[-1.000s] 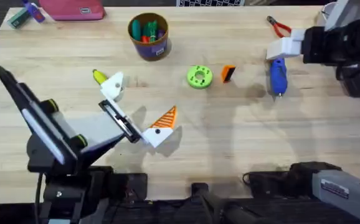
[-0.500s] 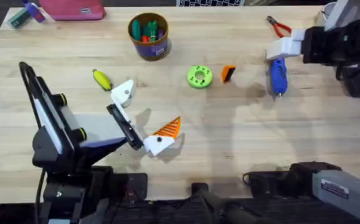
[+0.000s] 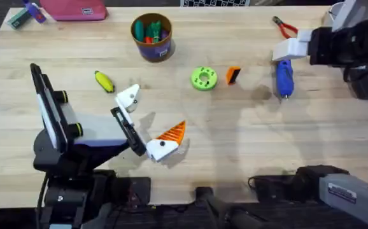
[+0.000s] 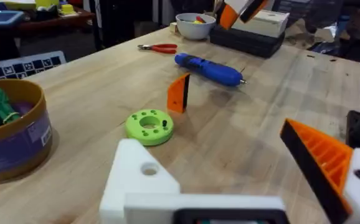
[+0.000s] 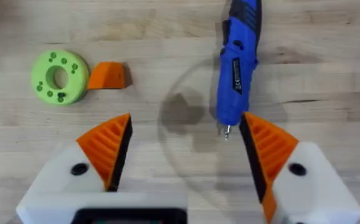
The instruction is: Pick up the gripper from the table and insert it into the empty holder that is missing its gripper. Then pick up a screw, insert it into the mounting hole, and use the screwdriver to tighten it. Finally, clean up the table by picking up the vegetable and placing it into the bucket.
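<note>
One loose gripper [image 3: 233, 74] stands mid-tabletop beside the green disc [image 3: 204, 78]. The left claw [image 3: 144, 121] gapes, its holder [image 3: 128, 98] bare. The right claw [image 5: 185, 149], fingers apart, should close squarely on its flat sides.

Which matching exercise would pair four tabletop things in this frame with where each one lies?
Things:
1. gripper
2. screwdriver
3. vegetable
4. bucket

Places:
A. far edge of the table, toy pieces inside
B. just right of the green disc
C. beside the left arm's bare holder
D. under the right arm's jaws

Pairs: 1-B, 2-D, 3-C, 4-A
</note>
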`<action>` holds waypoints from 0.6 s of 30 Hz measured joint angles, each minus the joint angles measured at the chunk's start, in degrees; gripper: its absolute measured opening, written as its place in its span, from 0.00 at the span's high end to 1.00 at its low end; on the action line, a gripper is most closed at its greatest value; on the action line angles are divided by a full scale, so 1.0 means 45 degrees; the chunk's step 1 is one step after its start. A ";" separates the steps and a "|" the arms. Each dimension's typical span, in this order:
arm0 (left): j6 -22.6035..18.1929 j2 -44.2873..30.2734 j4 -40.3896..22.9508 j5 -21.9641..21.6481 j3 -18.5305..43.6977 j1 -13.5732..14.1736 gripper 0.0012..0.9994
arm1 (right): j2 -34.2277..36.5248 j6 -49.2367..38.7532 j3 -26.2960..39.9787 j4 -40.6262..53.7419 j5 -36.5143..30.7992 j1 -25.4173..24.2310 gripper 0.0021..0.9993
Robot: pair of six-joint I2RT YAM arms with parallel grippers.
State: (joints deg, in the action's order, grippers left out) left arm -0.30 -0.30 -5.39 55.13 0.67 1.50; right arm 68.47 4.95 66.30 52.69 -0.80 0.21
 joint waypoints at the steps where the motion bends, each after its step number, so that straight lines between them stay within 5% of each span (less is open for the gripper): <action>1: 0.0007 0.0001 -0.0001 0.0003 0.0000 0.0000 0.01 | 0.0000 0.0000 0.0000 0.0000 0.0000 0.0000 0.01; 18: 0.0088 0.0001 -0.0010 0.0088 0.0000 0.0000 0.01 | 0.0000 0.0000 0.0000 0.0000 0.0000 0.0000 0.01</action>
State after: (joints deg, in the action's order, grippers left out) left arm 0.10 -0.30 -5.43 55.53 0.67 1.50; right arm 68.47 4.95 66.30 52.69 -0.80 0.21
